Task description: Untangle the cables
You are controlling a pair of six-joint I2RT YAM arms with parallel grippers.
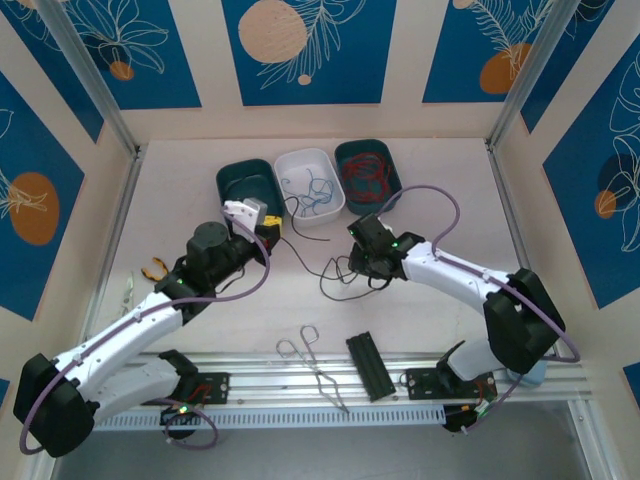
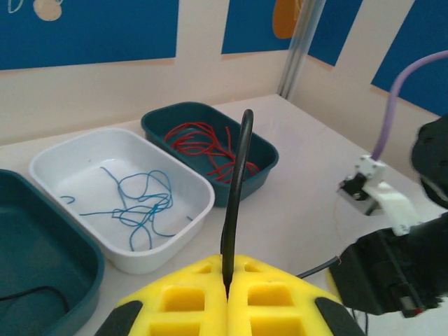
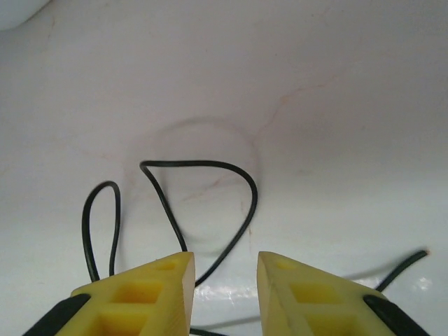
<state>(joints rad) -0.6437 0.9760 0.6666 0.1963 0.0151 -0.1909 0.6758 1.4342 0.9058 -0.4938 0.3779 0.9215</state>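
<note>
Top view: the black cable (image 1: 335, 275) sprawls on the tabletop (image 1: 450, 210) between both arms; looks light, floppy and springy.
Left wrist: left claw (image 2: 227, 283) is clamped on one strand.
Right wrist: right claw (image 3: 224, 276) gapes over a loop. Pinching a single strand is probably best.

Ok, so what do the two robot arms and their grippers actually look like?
The left arm and right arm have white link shells with black joint housings, and a thick lilac cable loops along each. A small green light glows near the right wrist. The left gripper and right gripper have blocky yellow fingers with square cut-out pockets and black backing.
</note>
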